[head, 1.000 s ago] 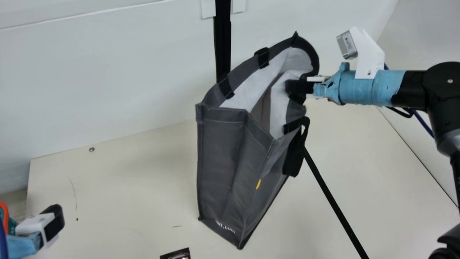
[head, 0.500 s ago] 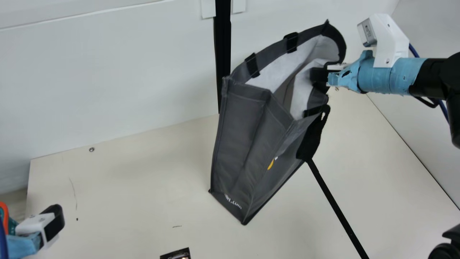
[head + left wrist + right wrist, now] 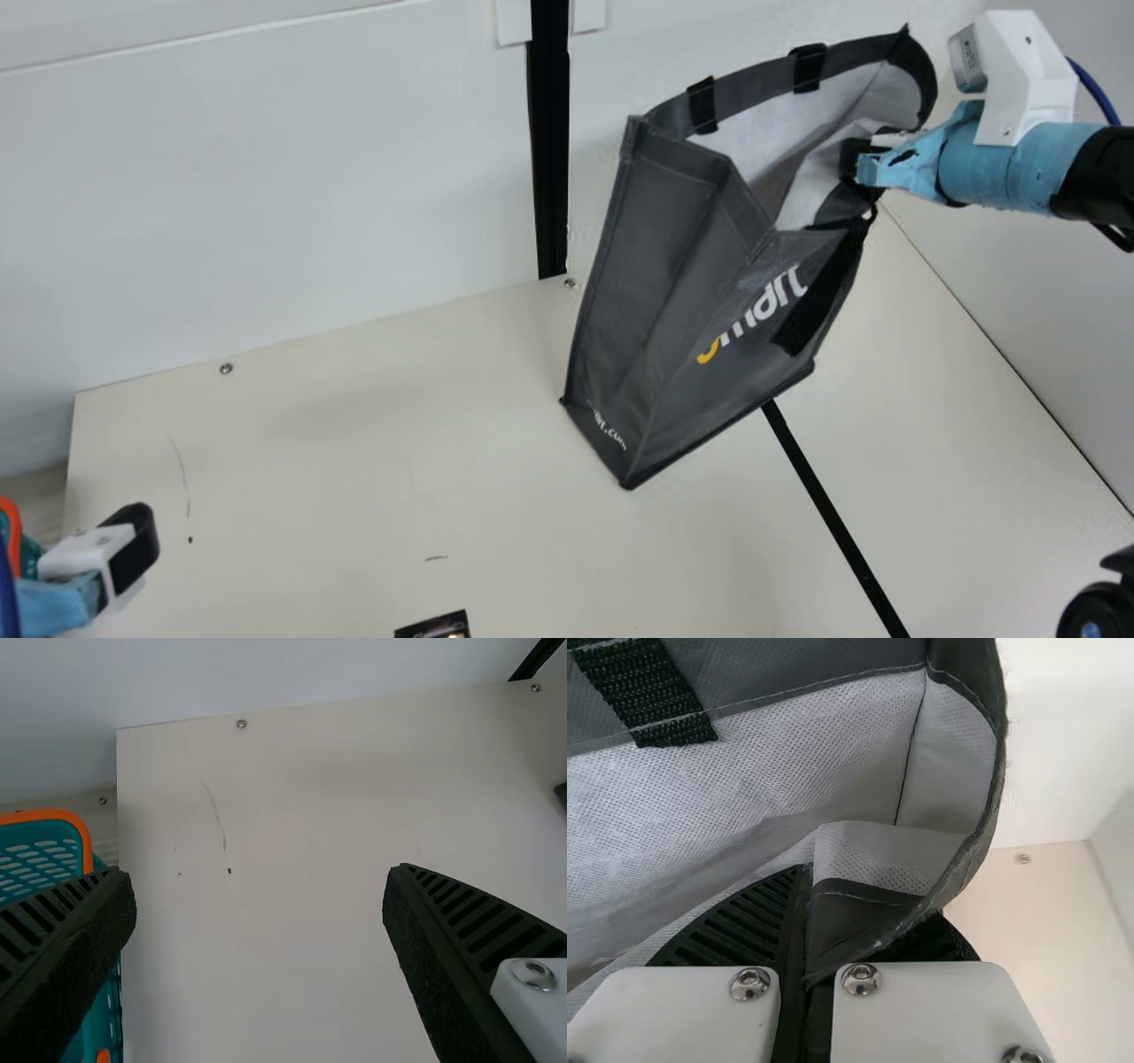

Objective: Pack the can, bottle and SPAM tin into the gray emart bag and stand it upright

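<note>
Main view, near edge: dark printed item [image 3: 436, 626], cut off. Left gripper [image 3: 261, 879]: wide apart, holding nothing. Beyond: emart bag [image 3: 673, 292], gray, tilted; right gripper [image 3: 854, 159] pinched shut on its rim [image 3: 998, 744]. Risk: a one-sided hold on soft fabric could slip or fold the mouth, toppling the bag. Against earlier frame: bag and right gripper farther back and rightward, lettered side turned more into view.

Bright, diffuse light — faint, soft shadows on the table [image 3: 354, 496] — small glints on screws [image 3: 860, 978]
</note>
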Robot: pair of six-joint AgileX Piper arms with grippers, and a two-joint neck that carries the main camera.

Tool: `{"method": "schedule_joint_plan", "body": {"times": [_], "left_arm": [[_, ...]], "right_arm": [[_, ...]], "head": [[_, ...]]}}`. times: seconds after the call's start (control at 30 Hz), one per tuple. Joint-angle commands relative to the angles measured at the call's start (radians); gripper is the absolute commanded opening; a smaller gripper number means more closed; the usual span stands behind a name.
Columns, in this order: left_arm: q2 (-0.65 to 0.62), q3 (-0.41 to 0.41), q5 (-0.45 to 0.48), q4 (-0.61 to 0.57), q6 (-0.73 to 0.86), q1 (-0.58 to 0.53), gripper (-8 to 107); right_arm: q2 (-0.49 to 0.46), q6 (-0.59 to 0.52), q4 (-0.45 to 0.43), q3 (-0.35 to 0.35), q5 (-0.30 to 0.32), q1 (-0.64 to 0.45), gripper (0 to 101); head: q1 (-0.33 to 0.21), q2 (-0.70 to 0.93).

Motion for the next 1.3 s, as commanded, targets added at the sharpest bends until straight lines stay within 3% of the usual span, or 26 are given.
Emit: {"method": "schedule_joint_plan", "body": {"times": [0.0, 0.57, 1.27], "left_arm": [[0.0, 0.0, 0.0, 0.0, 0.0, 0.0, 90], [0.0, 0.0, 0.0, 0.0, 0.0, 0.0, 90], [0.0, 0.0, 0.0, 0.0, 0.0, 0.0, 90]], "right_arm": [[0.003, 0.003, -0.019, -0.009, -0.013, -0.006, 0], [0.088, 0.029, -0.134, -0.142, -0.053, -0.09, 0], [0.226, 0.068, -0.249, -0.361, -0.033, -0.177, 0]], "head": [[-0.023, -0.001], [-0.023, -0.001], [-0.023, -0.001]]}}
